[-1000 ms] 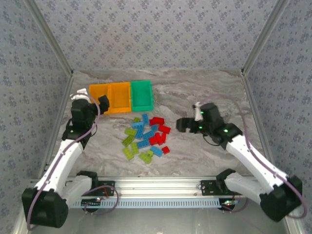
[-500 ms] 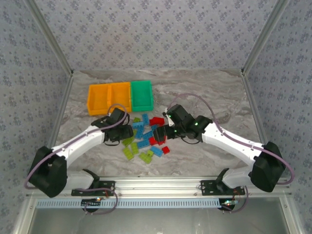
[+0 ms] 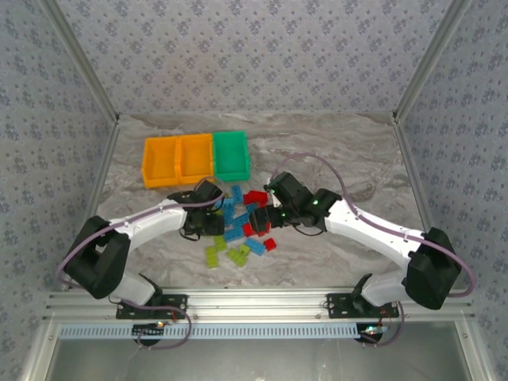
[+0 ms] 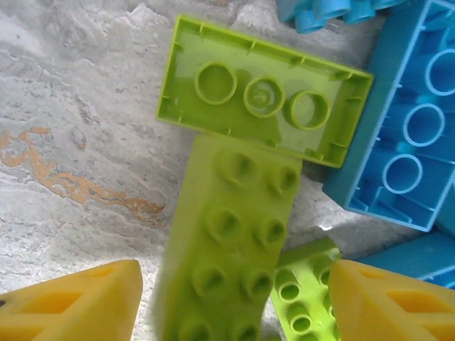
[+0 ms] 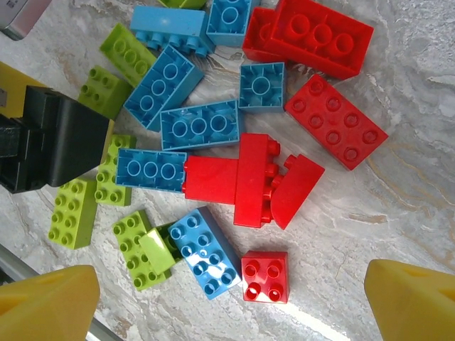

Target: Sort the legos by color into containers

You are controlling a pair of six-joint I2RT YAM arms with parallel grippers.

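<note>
– Legos (image 3: 232,213), the small studded plastic bricks in red, blue and lime green: where do they lie?
– In 1 loose heap at the middle of the marbled grey bench (image 3: 333,151). Just above the heap in the overhead frame, 2 orange bins (image 3: 159,160) and 1 green bin (image 3: 231,153) stand side by side in a row, upper left.
– And the left claw (image 4: 234,302)?
– Released. Its 2 yellow fingertips (image 4: 71,302) sit in the lower corners of the left wrist frame. They straddle a long lime green brick (image 4: 234,234), studs up, with a gap on either side. The upper end of that brick meets an upturned lime green brick (image 4: 263,99), hollow side showing. An upturned blue brick (image 4: 405,135) lies at the right edge.
– The right claw (image 5: 231,302)?
– Released too, fingers wide apart, hanging over the red side of the heap. A small square red brick (image 5: 264,275) lies at the lower centre of the right wrist frame, with a blue studded brick (image 5: 206,252) just left of it.
– How do the arms stand overhead?
– Both reach in to the heap, 1 from each side.
</note>
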